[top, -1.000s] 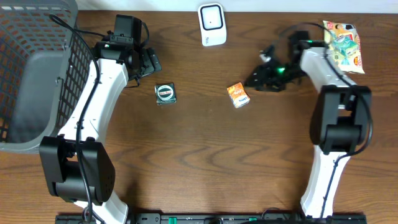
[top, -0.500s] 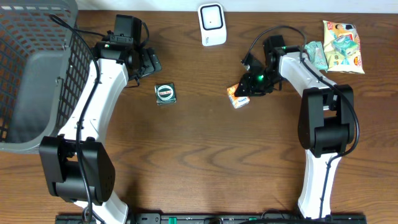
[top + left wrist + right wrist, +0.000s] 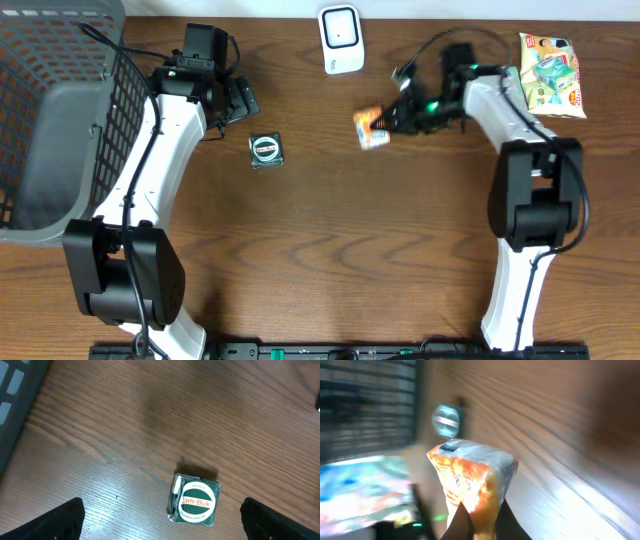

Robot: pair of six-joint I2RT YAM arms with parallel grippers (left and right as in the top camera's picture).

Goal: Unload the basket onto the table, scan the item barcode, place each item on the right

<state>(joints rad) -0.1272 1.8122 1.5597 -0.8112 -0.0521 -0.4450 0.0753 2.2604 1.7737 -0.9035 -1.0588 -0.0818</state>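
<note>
1. Brown wooden table is filling the overhead view, where the right gripper is clamping one end of an orange packet.
2. The packet's long axis is running front to back, across the gripper. The white scanner is sitting near, farther back and slightly left.
3. The left gripper is hanging wide open over a green tin, holding nothing.

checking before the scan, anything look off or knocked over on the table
Nothing looks spilled or damaged. The orange packet is pinched at one end in the jaws of the right gripper; the green tin and snack bags lie flat.
</note>
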